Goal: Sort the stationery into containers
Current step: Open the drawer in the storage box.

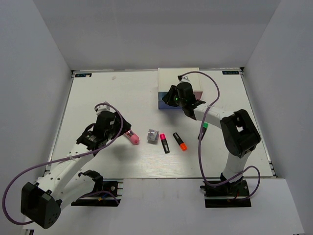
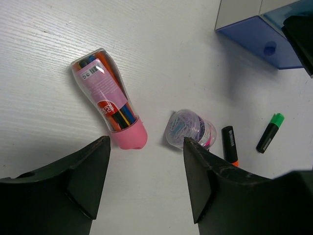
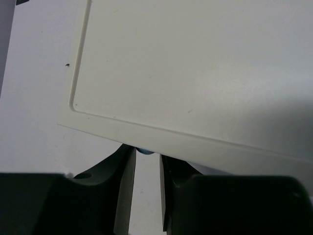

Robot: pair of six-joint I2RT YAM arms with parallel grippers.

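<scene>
Left jaws: released, spread wide, hovering over surface just left of pink-capped pen tube, nothing sitting between them. Pen tube lying on side, cap end pointing toward clear clip jar, near but apart. Pink highlighter and orange highlighter lying side by side right of jar. Green highlighter lying farther right, apart. Blue-violet drawer shut, flush with front of white cabinet. Right jaws: narrowed at cabinet front, small light blue part showing between them. Whether they are clamping it cannot be told.

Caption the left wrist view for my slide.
Open left gripper framing pink-ended pen tube, beside paper-clip jar, orange highlighter, green highlighter.
</scene>
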